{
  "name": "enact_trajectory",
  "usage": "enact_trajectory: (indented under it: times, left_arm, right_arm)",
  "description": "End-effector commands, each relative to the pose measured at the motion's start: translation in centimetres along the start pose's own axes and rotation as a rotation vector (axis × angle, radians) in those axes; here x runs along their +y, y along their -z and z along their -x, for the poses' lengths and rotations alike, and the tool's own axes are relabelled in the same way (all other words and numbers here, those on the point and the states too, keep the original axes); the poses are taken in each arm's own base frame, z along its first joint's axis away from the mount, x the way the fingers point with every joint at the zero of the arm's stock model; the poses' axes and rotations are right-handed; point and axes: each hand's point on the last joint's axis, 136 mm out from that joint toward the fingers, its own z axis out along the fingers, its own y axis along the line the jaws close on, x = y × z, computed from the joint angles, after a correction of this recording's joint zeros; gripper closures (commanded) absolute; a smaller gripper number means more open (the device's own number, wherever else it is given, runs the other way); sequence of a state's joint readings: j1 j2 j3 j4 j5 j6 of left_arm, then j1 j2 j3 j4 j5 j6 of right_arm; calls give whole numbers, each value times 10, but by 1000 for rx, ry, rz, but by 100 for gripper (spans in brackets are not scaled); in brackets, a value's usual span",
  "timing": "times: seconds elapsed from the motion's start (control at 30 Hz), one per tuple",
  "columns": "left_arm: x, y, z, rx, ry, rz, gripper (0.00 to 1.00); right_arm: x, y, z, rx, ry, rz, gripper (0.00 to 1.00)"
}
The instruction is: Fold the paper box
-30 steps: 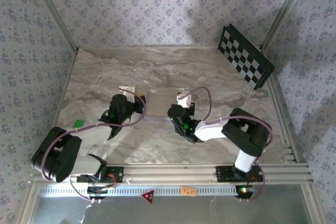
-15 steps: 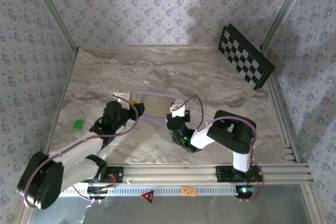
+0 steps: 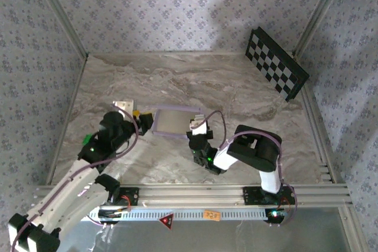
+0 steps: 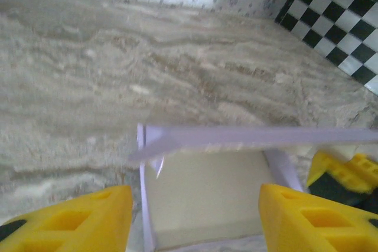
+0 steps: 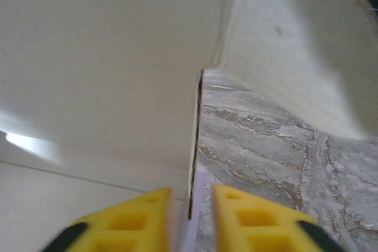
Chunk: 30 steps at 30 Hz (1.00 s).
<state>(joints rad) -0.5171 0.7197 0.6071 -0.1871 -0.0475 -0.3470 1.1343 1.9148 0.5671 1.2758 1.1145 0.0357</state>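
Observation:
The paper box (image 3: 174, 121) lies on the marble table as a shallow tray with a cream floor and a pale lilac rim. My left gripper (image 3: 140, 121) stands just left of it, open. In the left wrist view its yellow fingers (image 4: 77, 219) stand wide apart, and the box floor (image 4: 207, 190) and far wall (image 4: 254, 137) show between and beyond them. My right gripper (image 3: 198, 129) is at the box's right wall. Its yellow fingers (image 5: 260, 219) stand slightly apart on either side of that wall's edge (image 5: 195, 163), with a thin gap showing.
A black-and-white checkerboard panel (image 3: 276, 63) leans in the back right corner and shows in the left wrist view (image 4: 336, 16). Patterned walls close in three sides. Aluminium rails (image 3: 236, 192) run along the near edge. Bare marble lies behind the box.
The left arm has drawn back to the left and its gripper has opened off the box. The right gripper's fingers have parted slightly. The box has shifted left.

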Motion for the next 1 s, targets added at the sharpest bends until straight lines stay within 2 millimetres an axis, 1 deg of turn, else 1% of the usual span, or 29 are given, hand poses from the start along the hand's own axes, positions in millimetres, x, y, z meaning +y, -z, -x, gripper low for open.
enact_trajectory:
  times: [0.0,0.07,0.13,0.17,0.27,0.33,0.43,0.53,0.6,0.63,0.7,0.73,0.77,0.8,0.97]
  left_arm:
    - [-12,-3,20,59,-69,-16,40]
    - [-19,-12,31,95,-86,-31,40]
    - [-25,-22,37,134,-95,-47,41]
    - [-28,-29,38,159,-100,-60,40]
    - [-33,-48,35,234,-111,-95,41]
    - [-34,-59,28,290,-111,-107,43]
    - [-33,-70,18,354,-101,-116,46]
    - [-32,-76,2,394,-73,-127,46]
    - [-31,-79,-7,416,-51,-134,47]
    - [-31,-78,-12,427,-43,-139,48]
    - [-30,-78,-21,444,-24,-142,48]
    - [-29,-78,-26,451,-14,-142,48]
    - [-28,-78,-31,457,-6,-143,48]
    - [-28,-78,-35,462,2,-145,49]
    - [-27,-77,-59,497,47,-154,50]
  right_arm:
    - [-4,6,2,-14,-6,-8,64]
    - [-7,9,5,-13,-9,-3,59]
    - [-11,13,7,-12,-9,0,53]
    - [-14,16,9,-13,-9,2,50]
    - [-24,27,13,-14,-6,2,48]
    - [-33,34,15,-11,-3,-5,45]
    - [-47,47,19,-4,-19,-8,44]
    - [-63,56,25,22,-23,-19,44]
    - [-74,59,26,76,-49,-32,44]
    - [-86,63,24,129,-70,-59,44]
    - [-116,65,28,202,-151,-131,44]
    - [-127,66,29,226,-164,-146,45]
    - [-133,67,31,234,-169,-142,45]
    - [-135,67,34,240,-178,-126,45]
    - [-125,51,38,362,-261,23,48]
